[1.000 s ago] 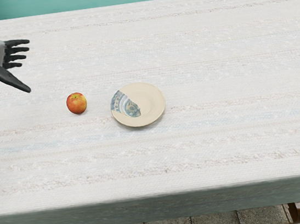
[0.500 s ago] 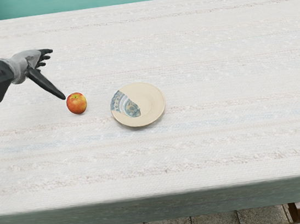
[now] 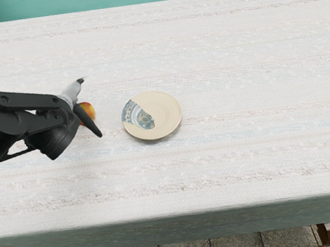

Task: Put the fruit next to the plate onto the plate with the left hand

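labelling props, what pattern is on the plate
Cream plate with a blue patterned patch on its left; head view.

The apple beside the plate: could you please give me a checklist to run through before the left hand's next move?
1. Left hand is at the apple, covering most of it: ok.
2. Firm grasp on the apple: cannot tell, the hand hides the contact.
3. Apple lies left of the plate, apart from it: ok.
4. Plate has bare room for the apple: ok.
5. Nothing stands between apple and plate: ok.
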### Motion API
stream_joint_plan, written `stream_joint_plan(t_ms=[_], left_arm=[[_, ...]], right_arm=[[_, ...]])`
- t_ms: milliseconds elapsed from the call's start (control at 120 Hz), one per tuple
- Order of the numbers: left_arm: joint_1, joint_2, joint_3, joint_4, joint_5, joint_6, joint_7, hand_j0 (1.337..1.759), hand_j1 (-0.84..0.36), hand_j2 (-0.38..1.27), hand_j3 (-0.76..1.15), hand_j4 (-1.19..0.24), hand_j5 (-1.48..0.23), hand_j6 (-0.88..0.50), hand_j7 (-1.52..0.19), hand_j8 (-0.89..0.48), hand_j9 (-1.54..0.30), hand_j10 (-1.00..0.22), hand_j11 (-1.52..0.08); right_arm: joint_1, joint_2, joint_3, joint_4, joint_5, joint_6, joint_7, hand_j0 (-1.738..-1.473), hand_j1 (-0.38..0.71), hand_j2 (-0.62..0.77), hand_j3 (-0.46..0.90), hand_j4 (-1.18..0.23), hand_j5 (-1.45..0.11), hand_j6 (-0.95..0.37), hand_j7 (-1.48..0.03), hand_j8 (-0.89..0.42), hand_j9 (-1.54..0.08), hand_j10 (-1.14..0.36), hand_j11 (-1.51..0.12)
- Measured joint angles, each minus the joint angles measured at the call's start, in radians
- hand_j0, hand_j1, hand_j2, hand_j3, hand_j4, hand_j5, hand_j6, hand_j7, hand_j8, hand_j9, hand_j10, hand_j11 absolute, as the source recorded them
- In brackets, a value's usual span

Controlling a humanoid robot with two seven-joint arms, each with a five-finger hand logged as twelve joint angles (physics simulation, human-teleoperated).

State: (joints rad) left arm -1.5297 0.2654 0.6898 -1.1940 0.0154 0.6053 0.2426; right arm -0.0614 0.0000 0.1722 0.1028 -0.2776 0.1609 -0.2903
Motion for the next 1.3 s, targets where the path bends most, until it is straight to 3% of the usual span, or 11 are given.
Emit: stream_joint_plan(t_ms=[792, 1300], left_arm=[[0.043, -0.048, 0.054, 0.124, -0.028, 0.006, -0.001, 1.658, 0.05, 0.05, 0.0, -0.25, -0.33, -0.25, -0.33, -0.25, -0.33, -0.25, -0.33], [0.043, -0.058, 0.054, 0.136, -0.029, 0.006, -0.003, 1.658, -0.19, 0.15, 0.0, -0.47, -0.61, -0.47, -0.61, -0.47, -0.61, -0.47, -0.61]], right_arm=[[0.0, 0.0, 0.0, 0.0, 0.0, 0.0, 0.0, -1.658, -0.35, 0.0, 0.0, 0.0, 0.0, 0.0, 0.0, 0.0, 0.0, 0.0, 0.0], [0.0, 0.0, 0.0, 0.0, 0.0, 0.0, 0.0, -1.658, -0.35, 0.0, 0.0, 0.0, 0.0, 0.0, 0.0, 0.0, 0.0, 0.0, 0.0]])
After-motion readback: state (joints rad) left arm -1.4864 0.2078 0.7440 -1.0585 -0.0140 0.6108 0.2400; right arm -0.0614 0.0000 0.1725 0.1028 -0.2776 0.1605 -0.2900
